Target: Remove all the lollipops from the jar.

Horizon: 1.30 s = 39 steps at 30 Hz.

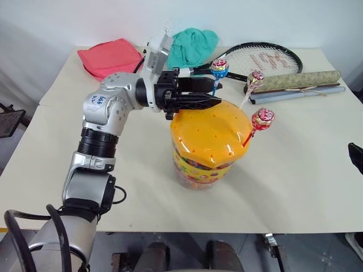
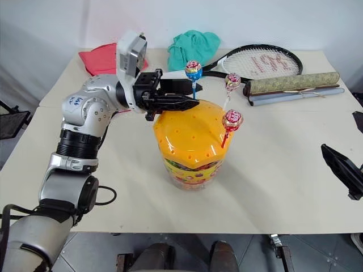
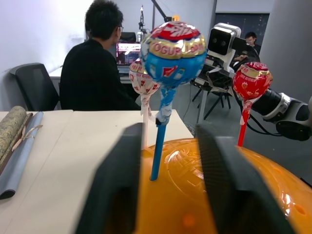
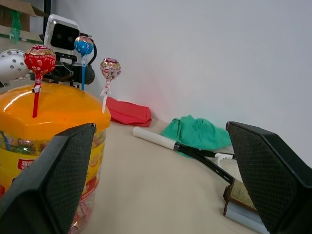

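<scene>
Atop jar (image 1: 210,139) lid: three lollipops upright | left fingers (image 3: 122,190) straddle blue lollipop (image 1: 219,69) stick | right fingers (image 4: 263,170) wide

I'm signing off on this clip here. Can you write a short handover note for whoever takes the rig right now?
Left gripper: over the jar's lid, fingers on either side of the blue lollipop's stick, not clearly clamped yet.
Right gripper: open, empty, off to the right of the jar.
Three lollipops stand in the orange lid: blue, white-stick pink, red-stick.
Done: none of these three is out yet.
Left: close on the blue one, lift it out, then the other two.
</scene>
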Each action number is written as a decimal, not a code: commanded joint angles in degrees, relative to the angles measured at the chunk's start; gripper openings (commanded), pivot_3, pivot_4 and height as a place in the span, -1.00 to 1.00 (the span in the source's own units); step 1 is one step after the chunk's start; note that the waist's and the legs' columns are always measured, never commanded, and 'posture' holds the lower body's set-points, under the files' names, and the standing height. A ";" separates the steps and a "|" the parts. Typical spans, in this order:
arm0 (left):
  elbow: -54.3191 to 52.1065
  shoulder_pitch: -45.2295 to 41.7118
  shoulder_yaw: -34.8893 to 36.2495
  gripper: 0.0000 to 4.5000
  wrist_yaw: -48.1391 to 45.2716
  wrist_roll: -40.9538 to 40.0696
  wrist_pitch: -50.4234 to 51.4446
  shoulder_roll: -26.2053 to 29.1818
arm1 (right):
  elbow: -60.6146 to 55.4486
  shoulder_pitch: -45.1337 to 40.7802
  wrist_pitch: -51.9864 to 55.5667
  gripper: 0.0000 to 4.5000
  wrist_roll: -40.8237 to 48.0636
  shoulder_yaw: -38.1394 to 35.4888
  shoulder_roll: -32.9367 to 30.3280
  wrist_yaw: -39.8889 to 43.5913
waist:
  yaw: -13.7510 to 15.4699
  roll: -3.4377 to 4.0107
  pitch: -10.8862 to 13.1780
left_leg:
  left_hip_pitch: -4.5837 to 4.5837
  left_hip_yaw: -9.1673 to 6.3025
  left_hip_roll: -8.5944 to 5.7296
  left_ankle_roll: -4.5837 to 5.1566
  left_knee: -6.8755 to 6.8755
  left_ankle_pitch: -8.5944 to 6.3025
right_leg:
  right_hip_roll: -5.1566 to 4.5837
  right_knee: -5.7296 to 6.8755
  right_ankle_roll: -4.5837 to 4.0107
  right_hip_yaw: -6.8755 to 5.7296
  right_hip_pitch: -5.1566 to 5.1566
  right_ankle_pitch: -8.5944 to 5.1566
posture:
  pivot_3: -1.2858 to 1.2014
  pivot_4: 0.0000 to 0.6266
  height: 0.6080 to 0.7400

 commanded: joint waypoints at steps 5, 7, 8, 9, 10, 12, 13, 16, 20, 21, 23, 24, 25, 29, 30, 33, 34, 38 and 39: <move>-0.57 -1.81 5.21 -0.99 2.13 -2.70 0.29 -0.58 | -1.23 -0.50 -0.69 1.00 1.61 0.81 0.31 0.69 | 0.25 0.00 0.00 | 0.00 0.00 0.00 0.00 0.00 0.00 | 0.00 0.00 0.00 0.00 -0.01 0.00 | 0.03 -0.52 1.00; -0.61 -1.25 10.35 -0.99 3.65 -5.77 1.78 1.64 | -1.82 -1.66 -0.16 1.00 2.43 3.02 0.59 0.65 | 0.07 0.00 0.00 | 0.00 0.00 0.01 0.00 0.00 0.00 | 0.00 0.00 0.00 0.00 -0.02 0.00 | 0.03 -0.52 1.00; -0.63 -1.03 11.91 -0.99 4.65 -6.38 2.27 2.47 | -1.94 -2.11 -0.05 1.00 2.57 3.81 0.59 0.78 | -0.22 0.00 0.00 | 0.00 -0.01 0.03 0.00 -0.01 0.00 | 0.01 0.00 0.00 0.00 -0.03 0.00 | 0.03 -0.52 1.00; -0.54 -0.67 13.79 -0.99 6.36 -6.85 2.71 3.54 | -2.06 -2.65 0.16 1.00 2.80 4.76 0.52 0.98 | -0.54 0.01 0.00 | 0.02 -0.02 0.05 0.00 -0.01 0.00 | 0.02 0.00 0.00 0.00 -0.03 0.00 | 0.03 -0.52 1.00; -0.56 -0.24 15.14 -0.99 7.75 -7.00 2.84 4.37 | -2.07 -3.23 0.26 1.00 2.81 5.53 0.45 0.93 | -0.75 0.01 0.00 | 0.04 -0.03 0.05 -0.01 -0.04 0.00 | 0.02 0.02 0.00 -0.01 -0.03 0.00 | 0.03 -0.52 1.00; -1.94 3.20 18.71 -0.99 11.09 -6.54 4.62 9.17 | -1.88 -5.39 0.46 1.00 2.81 8.43 0.23 1.49 | -1.13 0.02 -0.01 | 0.06 -0.09 0.07 -0.01 -0.05 0.00 | 0.04 0.03 0.00 -0.02 -0.04 0.00 | 0.03 -0.52 1.00; -2.86 4.32 19.50 -0.99 12.04 -6.69 5.40 10.48 | -2.00 -5.74 0.53 1.00 2.91 8.95 0.21 1.66 | -1.28 0.06 -0.03 | 0.13 -0.14 0.09 -0.01 -0.08 0.00 | 0.03 0.02 0.00 0.02 -0.04 0.00 | 0.03 -0.52 1.00; -9.00 20.26 23.04 -0.99 12.62 -0.44 5.02 23.21 | -2.00 -9.85 0.80 1.00 2.76 13.44 0.17 2.58 | -2.32 0.13 -0.08 | 0.19 -0.28 0.12 -0.01 -0.14 0.00 | 0.04 0.05 0.00 0.01 -0.05 0.00 | 0.03 -0.52 1.00; -13.85 40.93 35.75 -0.99 19.76 0.79 6.87 29.67 | -1.61 -11.93 0.87 1.00 2.39 16.39 0.56 4.28 | -2.61 0.03 -0.01 | 0.61 -0.35 0.15 -0.02 -0.60 -0.02 | 0.02 0.05 -0.02 0.09 -0.06 -0.01 | 0.03 -0.52 1.00; -14.47 46.35 38.90 -0.99 20.66 1.45 6.54 30.07 | -1.29 -12.19 0.71 1.00 2.12 17.07 0.74 4.85 | -2.38 0.01 -0.01 | 0.60 -0.37 0.17 -0.03 -0.59 -0.04 | 0.03 0.03 -0.02 0.08 -0.06 -0.01 | 0.03 -0.52 1.00; -15.22 54.91 43.18 -0.99 21.57 2.05 7.06 30.19 | -0.40 -12.57 0.24 1.00 1.29 18.34 0.85 6.31 | -1.85 -0.05 0.00 | 0.56 -0.45 0.26 -0.02 -0.44 -0.10 | -0.03 0.04 -0.02 0.10 -0.02 -0.01 | 0.03 -0.52 1.00; -15.08 61.91 46.34 -0.99 22.33 3.26 7.67 29.46 | 0.70 -13.05 -0.25 1.00 0.77 19.33 0.77 8.49 | -1.42 -0.05 0.00 | 0.52 -0.54 0.29 0.00 -0.35 -0.12 | -0.08 0.01 -0.02 0.14 0.02 0.00 | 0.03 -0.52 1.00; -15.61 67.47 49.00 -0.99 22.57 3.31 8.73 28.56 | 1.64 -13.22 -0.54 1.00 -0.03 20.11 0.39 10.16 | -1.32 -0.06 0.00 | 0.52 -0.54 0.27 0.04 -0.30 -0.14 | -0.11 -0.02 -0.03 0.17 0.09 0.00 | 0.03 -0.52 1.00; -18.20 76.10 51.83 -0.99 24.89 2.02 10.12 26.36 | 4.52 -13.90 0.08 1.00 -1.09 20.86 -1.22 13.94 | 0.41 -0.09 0.02 | 0.51 -0.45 0.24 0.13 -0.19 -0.21 | -0.16 -0.15 -0.04 0.36 0.15 0.01 | 0.03 -0.52 1.00; -18.75 76.60 51.50 -0.99 25.78 1.85 11.18 26.20 | 5.48 -14.24 0.07 1.00 -1.49 20.95 -1.92 15.22 | 1.04 -0.10 0.02 | 0.51 -0.50 0.24 0.13 -0.13 -0.20 | -0.15 -0.20 -0.05 0.35 0.20 0.01 | 0.03 -0.52 1.00; -19.98 76.02 50.14 -0.99 27.88 1.06 13.58 25.69 | 8.04 -15.33 -0.61 1.00 -2.85 21.38 -3.52 18.63 | 1.99 -0.11 0.01 | 0.57 -0.70 0.20 0.11 -0.04 -0.18 | -0.14 -0.46 -0.05 0.45 0.47 0.01 | 0.03 -0.52 1.00; -20.35 75.60 49.57 -0.99 28.14 0.72 13.97 25.55 | 8.64 -15.48 -0.84 1.00 -3.33 21.56 -3.90 19.57 | 2.02 -0.11 0.01 | 0.64 -0.69 0.19 0.11 -0.05 -0.18 | -0.14 -0.49 -0.05 0.53 0.53 0.01 | 0.03 -0.52 1.00; -21.50 71.29 46.23 -0.70 30.05 -0.60 14.77 24.25 | 10.43 -15.97 -1.98 1.00 -5.10 22.26 -3.89 21.53 | 1.62 -0.09 0.00 | 0.69 -0.63 0.21 0.07 -0.18 -0.21 | -0.07 -0.35 -0.05 0.66 0.46 0.01 | 0.03 -0.52 1.00; -21.67 70.41 45.67 -0.58 30.53 -1.06 15.43 23.93 | 10.57 -15.99 -2.33 1.00 -5.41 22.44 -3.74 21.83 | 1.38 -0.09 0.00 | 0.68 -0.59 0.21 0.07 -0.21 -0.21 | -0.07 -0.33 -0.05 0.68 0.40 0.01 | 0.03 -0.52 1.00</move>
